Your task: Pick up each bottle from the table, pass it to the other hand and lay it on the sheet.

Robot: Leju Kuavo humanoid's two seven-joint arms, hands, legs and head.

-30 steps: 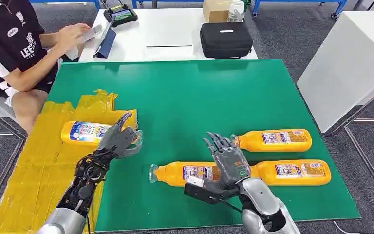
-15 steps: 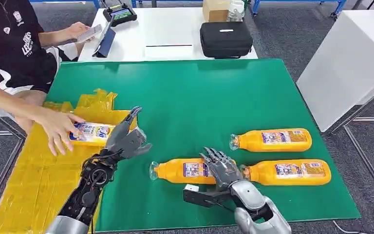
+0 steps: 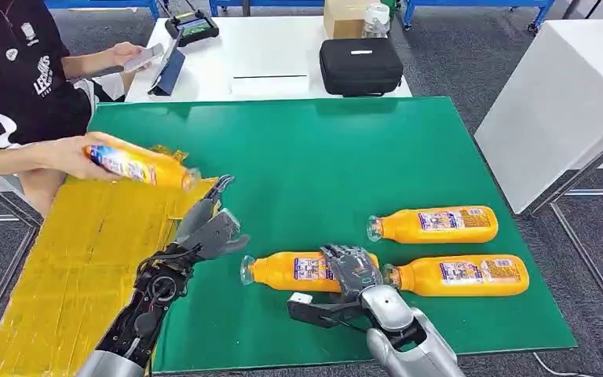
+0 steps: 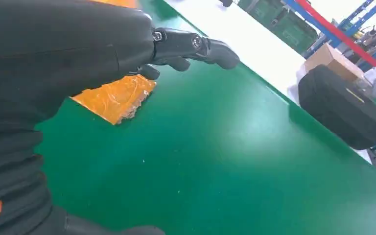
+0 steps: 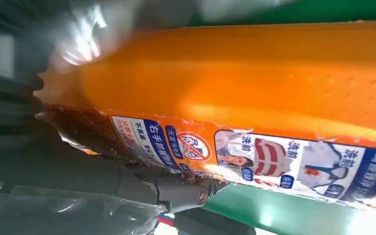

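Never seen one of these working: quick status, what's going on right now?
Right hand down on nearest bottle, grip unclear. Left hand open, empty. Person's hand holds a bottle above yellow sheet.

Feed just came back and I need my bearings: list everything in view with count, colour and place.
Plastic bottles: four, orange. One under the right hand, two on the green mat's right, one held by the person over the sheet.
Sheet: one, yellow, left.
Mat: one, green.
Case: one, black, white table behind.
Cardboard box: one, brown, same table.
Person: one, seated far left.
Left hand: open, above the sheet's right edge.
Right hand: resting on the nearest bottle.
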